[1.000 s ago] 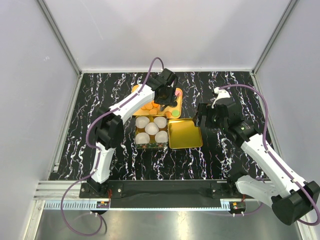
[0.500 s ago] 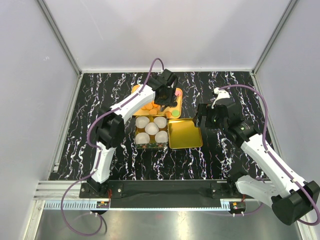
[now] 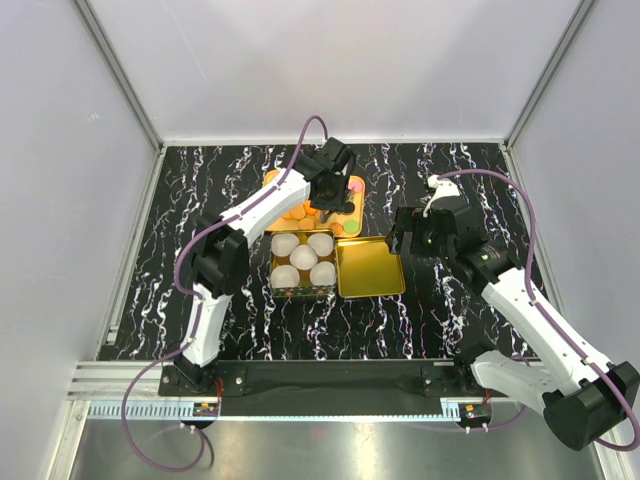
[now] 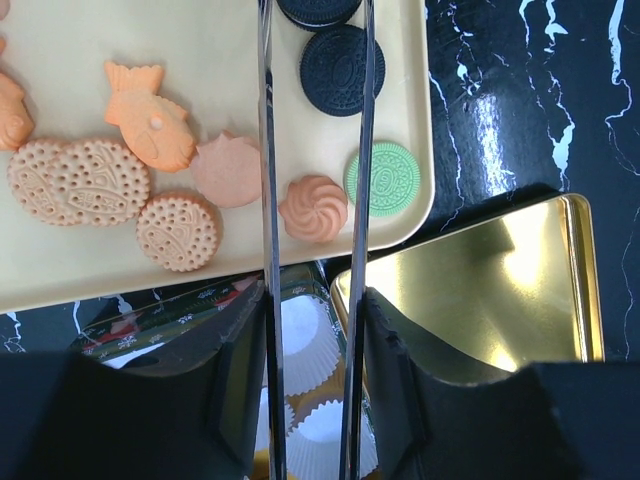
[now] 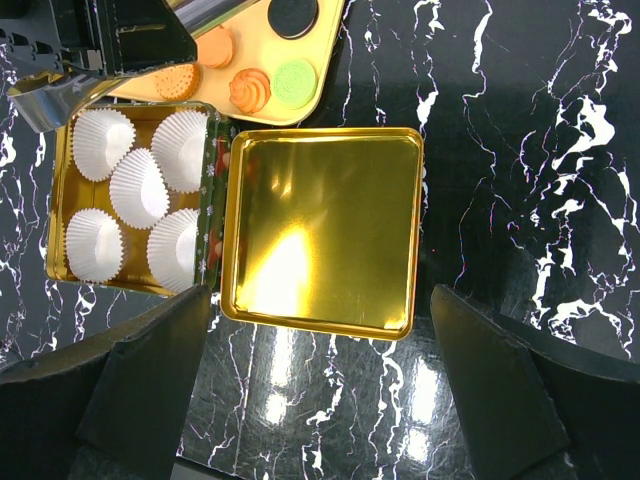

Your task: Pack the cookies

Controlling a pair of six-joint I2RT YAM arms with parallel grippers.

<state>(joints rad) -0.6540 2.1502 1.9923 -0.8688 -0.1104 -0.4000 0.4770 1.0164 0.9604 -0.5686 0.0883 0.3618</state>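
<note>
The left wrist view alone shows the cookies (image 4: 178, 232) plainly. They lie loose on a pale tray (image 4: 200, 40) filling the upper left of the frame: an orange fish, two perforated biscuits, a pinkish shell shape, an orange swirl cookie (image 4: 313, 208), a green cookie (image 4: 383, 180) by the tray's right rim and a black cookie (image 4: 335, 70) near the top.

The left tool (image 4: 315, 300) is clamped on a pair of metal tongs (image 4: 267, 150), whose two blades run up the middle of the frame over the tray. The swirl cookie lies between the blades and the right blade crosses the black cookie. The tips pass out of the top edge, so I cannot tell whether they pinch anything. In the top view the left arm covers much of the tray at upper centre, and the cookies there are only orange, green, pink and black specks.

The right wrist view gives the clearest sight of the tin (image 5: 55, 200) at the left of the frame, holding five white paper cups (image 5: 135, 190). A gold lid (image 5: 320, 230) lies hollow side up, right against the tin's right wall. The right tool (image 5: 320, 300) hangs over the lid with its fingers spread wide and nothing between them. In the top view it sits just right of the lid, over the black marbled surface (image 3: 450, 310).
</note>
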